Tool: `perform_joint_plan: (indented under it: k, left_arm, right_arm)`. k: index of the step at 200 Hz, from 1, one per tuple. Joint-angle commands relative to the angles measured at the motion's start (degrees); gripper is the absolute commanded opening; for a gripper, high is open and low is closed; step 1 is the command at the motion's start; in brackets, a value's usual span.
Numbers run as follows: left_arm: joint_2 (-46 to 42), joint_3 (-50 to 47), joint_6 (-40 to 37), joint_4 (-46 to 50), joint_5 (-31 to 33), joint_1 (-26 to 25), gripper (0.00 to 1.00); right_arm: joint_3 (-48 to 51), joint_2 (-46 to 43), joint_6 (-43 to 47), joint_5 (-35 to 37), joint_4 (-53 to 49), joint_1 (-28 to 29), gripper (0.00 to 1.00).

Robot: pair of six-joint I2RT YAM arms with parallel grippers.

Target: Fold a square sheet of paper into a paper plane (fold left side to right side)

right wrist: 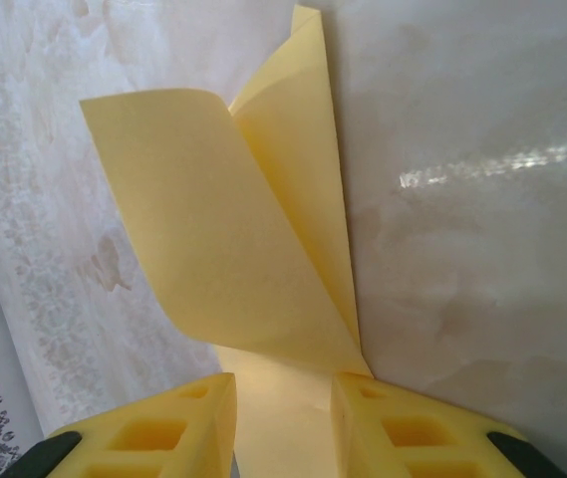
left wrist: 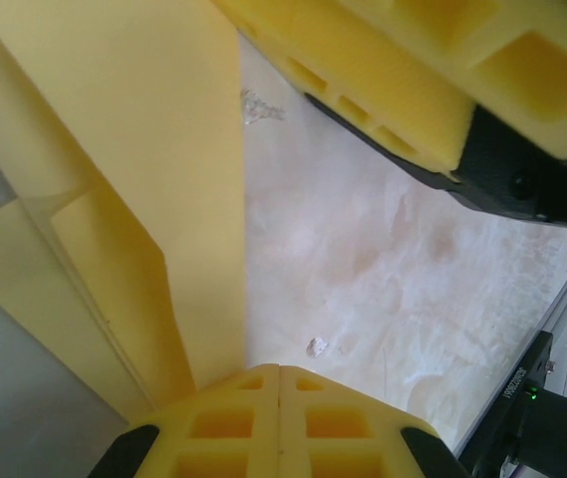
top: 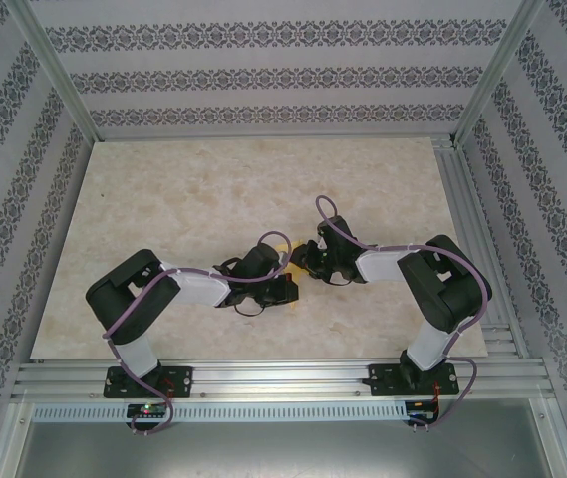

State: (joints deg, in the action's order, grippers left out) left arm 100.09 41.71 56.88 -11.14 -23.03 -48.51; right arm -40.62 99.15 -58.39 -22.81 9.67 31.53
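Observation:
The square sheet of paper is yellow-orange and lies folded on the table, one flap curling up above a flat layer. It is a loose fold, not a narrow dart. My right gripper is open, its two yellow fingertips set apart on the near end of the sheet with flat paper showing between them. My left gripper is shut, fingertips pressed together; the paper rises at its left and its edge runs down to the left fingertip. A right finger crosses overhead. From above, both grippers meet mid-table over the paper.
The marbled table top stretches bare behind and to the left of the arms. Aluminium rails run along the right side, and patterned walls close in the back and sides. A small white speck lies on the table by the left fingertips.

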Motion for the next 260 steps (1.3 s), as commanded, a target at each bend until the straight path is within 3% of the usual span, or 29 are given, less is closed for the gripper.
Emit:
perform_joint_plan:
  k: [1,72,131,173,260]
  left_arm:
    - [0.79,-1.51,-0.49,-0.38,1.01,-0.53,0.00]
    - [0.97,-2.27,-1.12,1.79,1.98,-0.53,0.00]
    - [2.79,-4.18,0.84,-1.59,1.46,-0.53,0.00]
    - [3.18,-4.03,1.04,-2.34,1.15,-0.53,0.00]
    - [2.45,-3.67,0.60,-1.35,1.38,-0.53,0.00]
  right_arm:
    - [-0.20,1.30,1.27,1.15,-2.29,0.82,0.32]
    - [-1.51,0.13,2.52,0.85,-2.52,0.51,0.32]
    - [-1.59,-8.98,7.01,1.37,-8.25,-1.64,0.34]
    - [3.24,-13.21,7.74,1.05,-9.76,-1.78,0.24]
    - [3.53,-6.56,4.22,-2.94,-1.61,1.68,0.16]
